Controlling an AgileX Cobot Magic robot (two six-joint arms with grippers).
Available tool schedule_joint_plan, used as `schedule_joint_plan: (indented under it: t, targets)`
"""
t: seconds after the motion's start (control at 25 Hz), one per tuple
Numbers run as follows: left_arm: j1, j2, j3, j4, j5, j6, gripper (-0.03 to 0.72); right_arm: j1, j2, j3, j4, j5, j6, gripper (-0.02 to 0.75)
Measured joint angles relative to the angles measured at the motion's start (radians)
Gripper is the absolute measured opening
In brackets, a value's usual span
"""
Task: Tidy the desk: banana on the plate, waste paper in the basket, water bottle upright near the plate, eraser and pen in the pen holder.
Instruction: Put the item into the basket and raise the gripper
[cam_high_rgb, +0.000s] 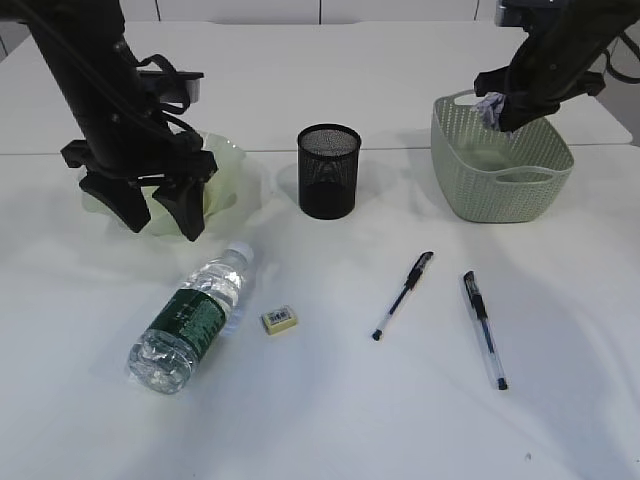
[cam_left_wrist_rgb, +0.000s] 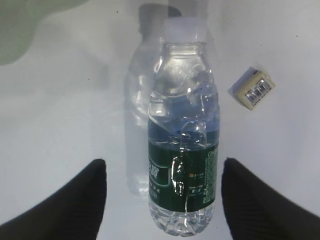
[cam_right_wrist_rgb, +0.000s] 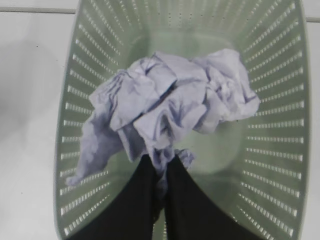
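The clear water bottle (cam_high_rgb: 190, 320) with a green label lies on its side on the white desk, cap toward the plate. My left gripper (cam_high_rgb: 163, 228) hangs open above its label, in front of the pale green plate (cam_high_rgb: 228, 160). In the left wrist view the bottle (cam_left_wrist_rgb: 182, 150) lies between the spread fingers of the left gripper (cam_left_wrist_rgb: 164, 200), untouched. The banana is hidden. The eraser (cam_high_rgb: 279, 319) lies right of the bottle. Two pens (cam_high_rgb: 404, 295) (cam_high_rgb: 484, 328) lie right of centre. My right gripper (cam_right_wrist_rgb: 160, 162) is shut on crumpled waste paper (cam_right_wrist_rgb: 170, 110) over the green basket (cam_right_wrist_rgb: 280, 100).
A black mesh pen holder (cam_high_rgb: 328, 170) stands at the centre back, between the plate and the basket (cam_high_rgb: 500, 190). The eraser (cam_left_wrist_rgb: 252, 88) shows to the right of the bottle's shoulder in the left wrist view. The desk's far edge runs behind the holder.
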Motion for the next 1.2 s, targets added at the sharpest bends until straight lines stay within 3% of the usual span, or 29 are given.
schedule_joint_plan:
  t: [1.04,1.2]
  targets:
    - [0.0,0.0,0.0,-0.03,0.0,0.0,0.508,-0.012,0.052,0.0,-0.023,-0.018,0.035,0.017]
    - [0.0,0.0,0.0,-0.03,0.0,0.0,0.507,-0.012,0.052,0.0,-0.023,-0.018,0.044,0.05]
